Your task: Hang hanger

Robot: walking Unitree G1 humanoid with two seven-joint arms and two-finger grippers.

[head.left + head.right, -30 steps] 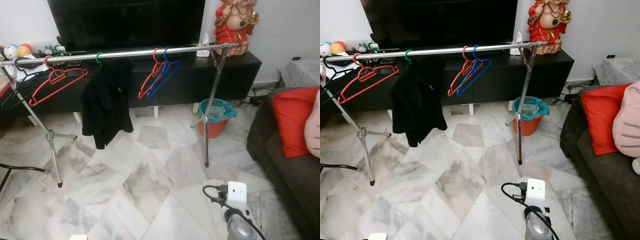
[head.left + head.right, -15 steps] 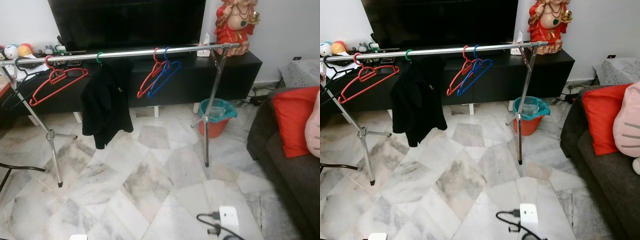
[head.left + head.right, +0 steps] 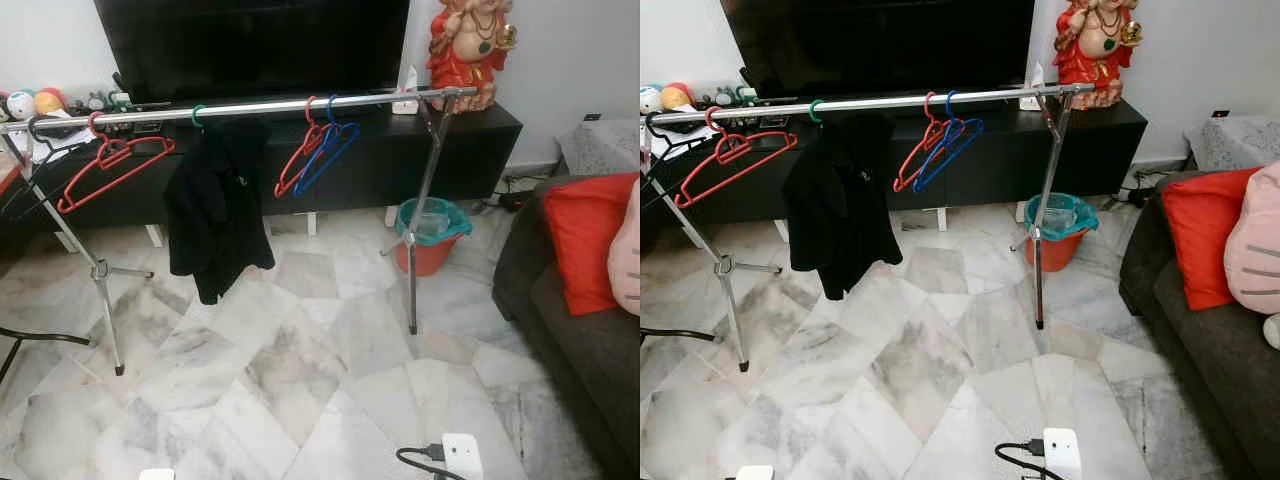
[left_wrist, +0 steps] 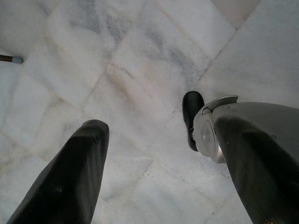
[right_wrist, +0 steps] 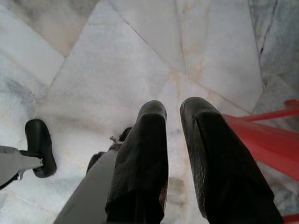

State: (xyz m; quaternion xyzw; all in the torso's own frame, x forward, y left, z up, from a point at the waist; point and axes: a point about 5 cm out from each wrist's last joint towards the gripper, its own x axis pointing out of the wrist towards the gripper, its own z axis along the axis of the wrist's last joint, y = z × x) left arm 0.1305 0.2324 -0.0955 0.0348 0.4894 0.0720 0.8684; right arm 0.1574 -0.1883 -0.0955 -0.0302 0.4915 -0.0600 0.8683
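A silver clothes rail (image 3: pixel 270 104) spans the room on two tripod stands. On it hang a red hanger (image 3: pixel 110 165) at the left, a black jacket (image 3: pixel 215 215) on a green hook, and a red hanger (image 3: pixel 298 160) and blue hanger (image 3: pixel 325 150) side by side. My right gripper (image 5: pixel 174 109) points down at the marble floor, fingers close together, holding nothing; a red hanger (image 5: pixel 261 144) sticks out from behind one finger. My left gripper (image 4: pixel 161 126) hangs open over the floor beside my right gripper.
Behind the rail stands a black TV cabinet (image 3: pixel 470 130) with a red statue (image 3: pixel 465 45). An orange bin (image 3: pixel 432 235) sits by the rail's right stand (image 3: pixel 415 270). A dark sofa (image 3: pixel 580 320) with a red cushion (image 3: pixel 590 240) is on the right.
My right arm has dropped from the lower right of the eye views until just its white wrist box shows. The black jacket has swung slightly to the right.
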